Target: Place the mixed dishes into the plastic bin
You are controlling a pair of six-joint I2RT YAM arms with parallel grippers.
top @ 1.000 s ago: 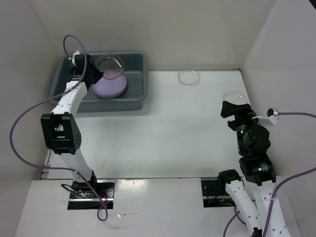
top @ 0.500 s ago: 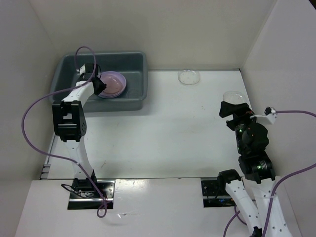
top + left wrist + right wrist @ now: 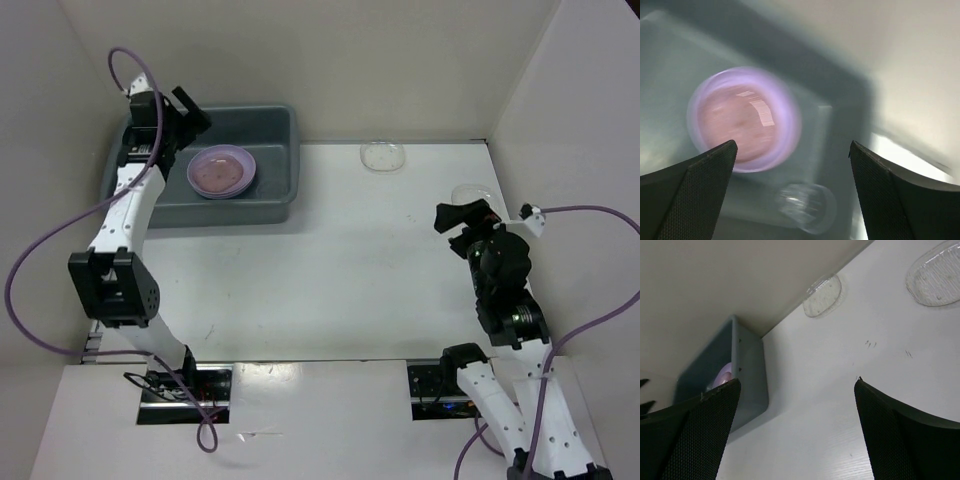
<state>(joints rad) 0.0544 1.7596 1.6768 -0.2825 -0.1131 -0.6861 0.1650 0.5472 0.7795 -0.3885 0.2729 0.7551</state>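
Released clear bowl (image 3: 218,172) onto lavender plate (image 3: 251,170) in plastic bin (image 3: 230,213) | lifted left gripper (image 3: 792,145), wide open, empty | right gripper (image 3: 797,382) open, empty | rear bowl (image 3: 383,156), right bowl (image 3: 935,272) to fetch

- Your left arm (image 3: 125,215) is stretched far forward on its own side, wrist raised at the far end.
- Your left gripper (image 3: 186,108) has its jaws wide apart with nothing between them; its wrist view is blurred.
- Your right arm (image 3: 510,310) is folded up close above its base.
- Your right gripper (image 3: 460,220) points left and slightly forward, jaws spread wide, holding nothing.
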